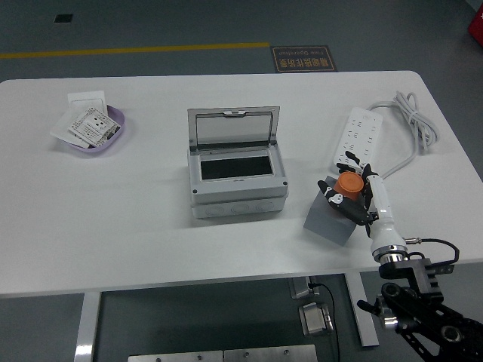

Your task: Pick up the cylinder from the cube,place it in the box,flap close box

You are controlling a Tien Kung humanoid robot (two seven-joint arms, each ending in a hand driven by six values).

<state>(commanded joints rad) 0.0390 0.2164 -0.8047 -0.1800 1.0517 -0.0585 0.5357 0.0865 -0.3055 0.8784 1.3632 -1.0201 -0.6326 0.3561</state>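
Note:
An orange cylinder (349, 183) stands on top of a grey cube (330, 219) right of the box. My right hand (353, 190) comes in from the lower right and its fingers curl around the cylinder, which still rests on the cube. The grey box (238, 197) sits at the table's middle with its clear flap lid (233, 130) standing open and upright at the back. The box's dark inside shows nothing in it. My left arm is not in view.
A white power strip (360, 139) with its cable (411, 121) lies behind the cube at the right. A purple dish (113, 140) with white cards stands at the far left. The table's near edge (189, 283) runs along the bottom.

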